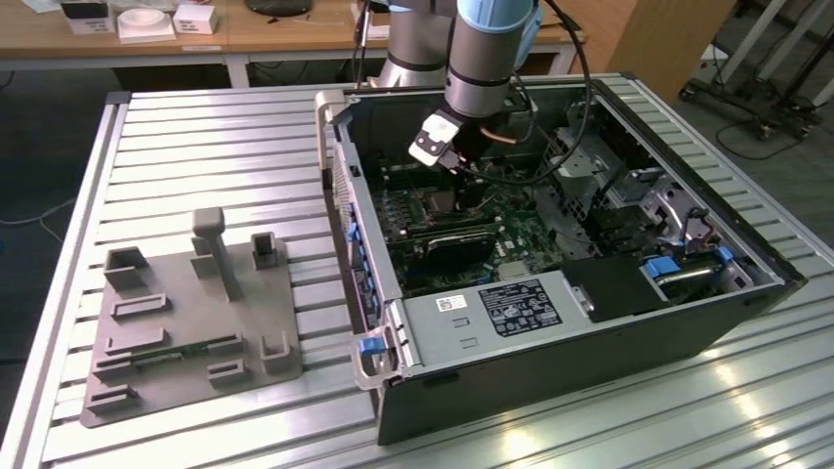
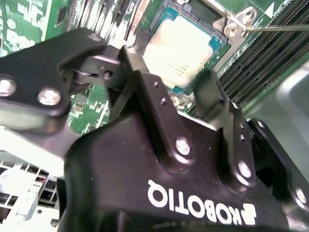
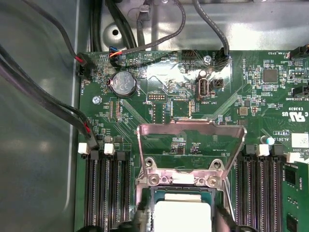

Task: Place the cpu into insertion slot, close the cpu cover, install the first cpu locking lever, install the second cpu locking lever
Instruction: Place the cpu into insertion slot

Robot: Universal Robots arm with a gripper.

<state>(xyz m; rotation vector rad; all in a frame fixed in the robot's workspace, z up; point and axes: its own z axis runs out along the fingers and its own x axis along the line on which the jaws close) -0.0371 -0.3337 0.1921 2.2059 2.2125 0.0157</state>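
The cpu (image 3: 182, 215), a flat square chip with a pale silver top, lies in the insertion slot (image 2: 236, 24) on the green motherboard inside the open computer case. My gripper (image 3: 181, 223) hangs straight over it, one black finger (image 2: 140, 77) by each of two opposite edges, open and not gripping the chip (image 2: 181, 48). The cpu cover (image 3: 190, 126), a thin silvery frame with a cut-out centre, stands swung open from its hinge beside the socket. A thin metal lever rod (image 2: 280, 28) sticks out past the socket corner. In the exterior view the gripper (image 1: 450, 181) is deep in the case.
Long black memory slots (image 3: 104, 193) flank the socket on both sides. Dark cables (image 3: 48, 106) run along the case wall, near a coin battery (image 3: 123, 83). A grey box with a white label (image 1: 502, 303) fills the case front. A grey fixture plate (image 1: 183, 322) lies on the slatted table.
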